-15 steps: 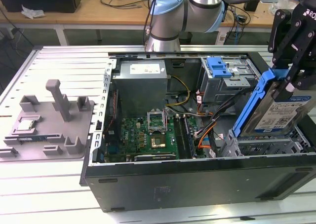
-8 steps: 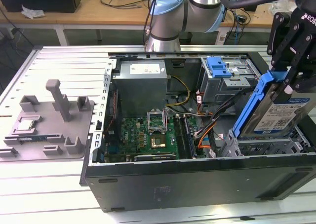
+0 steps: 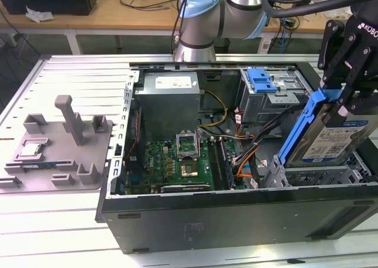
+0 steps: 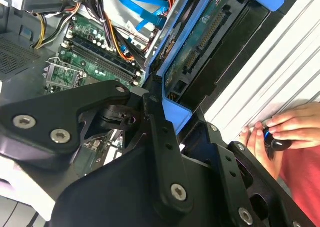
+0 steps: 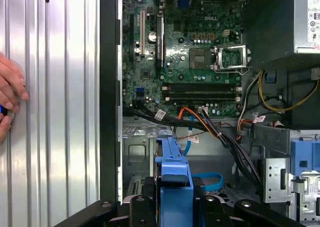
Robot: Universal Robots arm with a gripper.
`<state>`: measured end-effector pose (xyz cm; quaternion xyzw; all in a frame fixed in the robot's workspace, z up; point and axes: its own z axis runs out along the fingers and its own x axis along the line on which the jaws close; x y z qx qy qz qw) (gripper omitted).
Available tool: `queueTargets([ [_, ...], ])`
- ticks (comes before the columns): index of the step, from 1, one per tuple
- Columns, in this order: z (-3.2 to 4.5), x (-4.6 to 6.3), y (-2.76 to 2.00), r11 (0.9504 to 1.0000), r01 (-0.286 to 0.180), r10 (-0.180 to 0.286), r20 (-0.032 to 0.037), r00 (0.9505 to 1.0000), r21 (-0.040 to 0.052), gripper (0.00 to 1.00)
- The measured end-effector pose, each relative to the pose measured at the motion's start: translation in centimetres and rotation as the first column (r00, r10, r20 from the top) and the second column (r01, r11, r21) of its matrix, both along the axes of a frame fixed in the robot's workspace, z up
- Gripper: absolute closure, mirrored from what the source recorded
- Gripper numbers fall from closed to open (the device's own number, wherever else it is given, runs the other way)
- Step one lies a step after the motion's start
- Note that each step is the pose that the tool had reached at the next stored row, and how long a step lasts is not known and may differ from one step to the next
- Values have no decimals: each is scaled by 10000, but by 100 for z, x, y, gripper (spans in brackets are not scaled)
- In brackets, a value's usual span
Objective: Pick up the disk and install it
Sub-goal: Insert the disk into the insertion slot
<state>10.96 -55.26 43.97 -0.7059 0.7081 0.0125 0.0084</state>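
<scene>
Lifted and in the air: the disk, silver with a white-and-blue label, clipped in its blue carrier frame. Hangs tilted, one end low, at the exterior view's right end of the open computer case, over the grey drive cage; hard to tell whether the low end touches the cage, but clearly not seated in it. Clamped at the upper edge of the frame by the pincer, clenched on the disk from both sides. By judgement, then: picking up done, installing not yet. Further into the case, the green motherboard, the power supply and a blue latch on a metal bay. Outside, on the ribbed bench, a grey fixture tray; beside the case in the second wrist view, a person's hand on a small dark object.
</scene>
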Motion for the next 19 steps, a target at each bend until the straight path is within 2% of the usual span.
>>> queueTargets([
  [10,-70,0,-1,10000,0,0,0,10000,1,63],
  [13,-133,0,-3,10000,0,0,0,10000,2,63],
  [19,-203,0,-6,10000,0,0,0,10000,0,63],
])
